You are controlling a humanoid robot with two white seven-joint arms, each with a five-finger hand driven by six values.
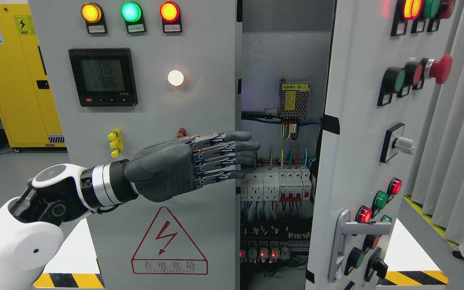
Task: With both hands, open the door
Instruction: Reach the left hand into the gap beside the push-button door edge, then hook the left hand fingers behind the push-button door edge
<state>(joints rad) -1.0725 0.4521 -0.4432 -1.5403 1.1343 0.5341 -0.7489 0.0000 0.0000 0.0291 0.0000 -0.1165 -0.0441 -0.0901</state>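
Rightward, ajar door [361, 133] stands beyond left hand [187, 165] (fingers straight).

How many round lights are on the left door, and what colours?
Yellow light: 1
Green light: 1
Red light: 1
White light: 1
Total: 4

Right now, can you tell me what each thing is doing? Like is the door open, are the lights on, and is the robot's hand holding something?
Right grey cabinet door: swung open.
Left grey cabinet door: closed.
Left grey robot hand: fingers straight, holding nothing.
Yellow round lamp: lit.
Green round lamp: lit.
Red round lamp: lit.
Small white round lamp: lit.
Black digital meter: showing numbers.
Silver door handle: untouched.
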